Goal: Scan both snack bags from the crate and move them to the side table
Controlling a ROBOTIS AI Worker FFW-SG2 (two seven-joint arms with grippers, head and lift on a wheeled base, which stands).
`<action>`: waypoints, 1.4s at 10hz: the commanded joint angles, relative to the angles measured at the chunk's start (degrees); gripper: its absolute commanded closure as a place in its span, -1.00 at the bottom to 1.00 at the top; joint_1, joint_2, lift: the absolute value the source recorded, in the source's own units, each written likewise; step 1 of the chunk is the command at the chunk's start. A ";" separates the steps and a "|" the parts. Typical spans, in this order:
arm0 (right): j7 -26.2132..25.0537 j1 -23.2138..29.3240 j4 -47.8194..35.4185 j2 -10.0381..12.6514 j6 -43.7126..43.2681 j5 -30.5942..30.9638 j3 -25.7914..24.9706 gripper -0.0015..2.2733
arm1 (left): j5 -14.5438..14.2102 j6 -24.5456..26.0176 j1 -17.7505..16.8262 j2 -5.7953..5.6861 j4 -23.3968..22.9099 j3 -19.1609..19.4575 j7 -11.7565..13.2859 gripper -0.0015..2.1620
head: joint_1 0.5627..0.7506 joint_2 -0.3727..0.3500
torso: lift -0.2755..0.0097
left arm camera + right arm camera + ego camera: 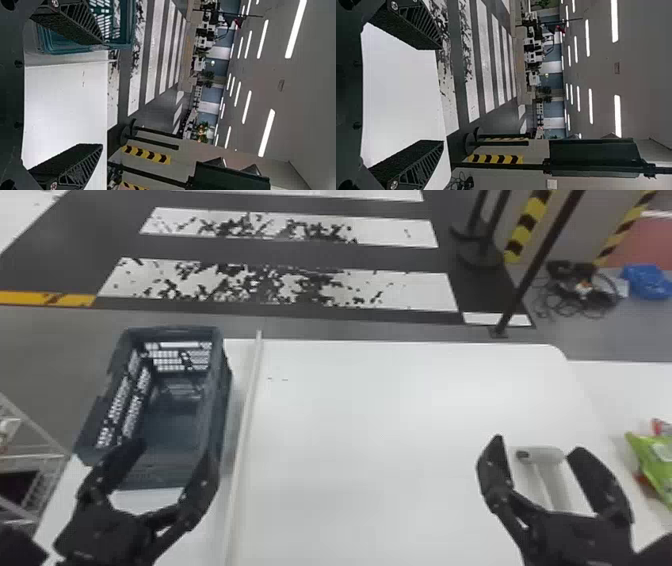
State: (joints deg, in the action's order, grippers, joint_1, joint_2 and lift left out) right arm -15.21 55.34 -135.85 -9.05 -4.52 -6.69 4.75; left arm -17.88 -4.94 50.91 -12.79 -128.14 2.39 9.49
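From where I stand, the head view shows the left claw (175,449) with its fingers spread wide over the near end of the dark crate (223,390), 1 finger overlapping the crate's inside and the other its right side; whether either touches it I can't tell. The crate sits on the left part of the white surface (400,415), just beside a long pale strip (246,410). To the right, the right claw (539,444) is wide too, and the pale grey scanner (542,455) is seen in the gap between its 2 fingers, near the right side of the surface. Past it, on the side surface (620,390), there's a green bag (650,457) cut off by the view's edge, with something red and white (662,426) just behind, too cropped to name. The left wrist view looks out level: the left claw (102,94) stands open with the crate beyond 1 finger, then floor stripes, and ceiling lights (266,132) that the head view leaves out. The right wrist view shows the right claw (442,95) wide over white surface, with a dark panel (593,158) on a pole farther off.
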 commanded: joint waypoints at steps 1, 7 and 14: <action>0.00 0.47 -0.03 0.00 -0.61 -0.08 0.09 -0.93 | -0.49 -0.55 0.51 -0.13 -0.09 0.25 0.26 -0.94 | 0.41 -0.09 | 0.73; 0.18 1.35 -0.99 -0.44 -0.26 -0.96 0.09 -0.89 | -0.93 -2.31 0.68 -0.13 0.00 0.34 0.97 -0.94 | 0.41 -0.08 | 0.73; 1.49 2.93 -2.40 -0.53 1.32 -1.57 -0.18 -0.89 | -0.93 -2.13 0.59 0.31 -0.62 0.51 0.61 -0.94 | 0.41 -0.05 | 0.73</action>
State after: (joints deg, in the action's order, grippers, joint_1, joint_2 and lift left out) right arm -13.80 58.07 -138.14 -9.58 -3.18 -8.20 4.60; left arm -18.81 -7.16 51.49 -12.55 -128.58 2.91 10.06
